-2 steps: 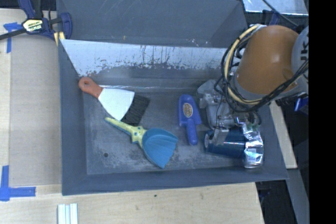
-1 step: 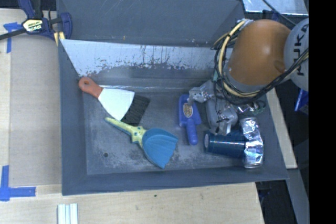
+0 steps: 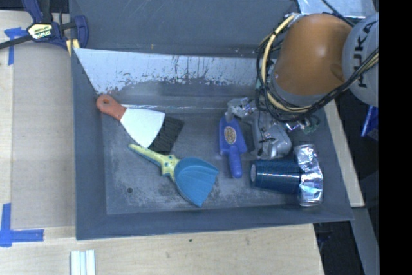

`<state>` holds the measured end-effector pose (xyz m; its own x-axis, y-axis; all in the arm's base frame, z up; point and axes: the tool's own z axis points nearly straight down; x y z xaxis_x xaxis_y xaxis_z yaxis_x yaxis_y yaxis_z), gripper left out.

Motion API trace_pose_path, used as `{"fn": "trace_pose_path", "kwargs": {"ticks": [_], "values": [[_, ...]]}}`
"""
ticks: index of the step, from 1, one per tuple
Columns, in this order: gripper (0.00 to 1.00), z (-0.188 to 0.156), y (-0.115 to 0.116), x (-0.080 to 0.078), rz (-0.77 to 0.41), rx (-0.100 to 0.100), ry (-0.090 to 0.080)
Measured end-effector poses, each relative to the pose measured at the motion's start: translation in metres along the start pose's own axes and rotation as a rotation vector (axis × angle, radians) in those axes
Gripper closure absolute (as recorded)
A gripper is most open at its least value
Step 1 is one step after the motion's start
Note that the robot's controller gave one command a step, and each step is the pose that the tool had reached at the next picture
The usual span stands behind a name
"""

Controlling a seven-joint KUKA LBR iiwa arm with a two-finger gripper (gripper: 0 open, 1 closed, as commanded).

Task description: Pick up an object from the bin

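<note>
Scuffed grey bin (image 3: 138, 195) floor bears blue can (image 3: 277, 176) beside tool (image 3: 270, 142).

Pincer (image 3: 271, 140) partly under orange cover (image 3: 308, 56)

Yellow-handled blue scoop (image 3: 195, 181); navy cup (image 3: 275, 176).

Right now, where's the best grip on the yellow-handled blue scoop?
Probably the thin yellow handle, from straight above, with the claw closing across it. It lies flat and slim; the blue head looks too wide.
</note>
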<state>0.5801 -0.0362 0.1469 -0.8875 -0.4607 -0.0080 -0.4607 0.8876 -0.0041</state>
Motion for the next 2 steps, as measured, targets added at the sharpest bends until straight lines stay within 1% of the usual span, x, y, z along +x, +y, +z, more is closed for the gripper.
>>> {"fn": "trace_pose_path", "kwargs": {"ticks": [1, 2], "values": [[0.0, 0.019, -0.004, -0.018, -0.315, 0.0, 0.0], [0.0, 0.074, 0.009, -0.022, -0.672, -0.018, -0.01]]}}
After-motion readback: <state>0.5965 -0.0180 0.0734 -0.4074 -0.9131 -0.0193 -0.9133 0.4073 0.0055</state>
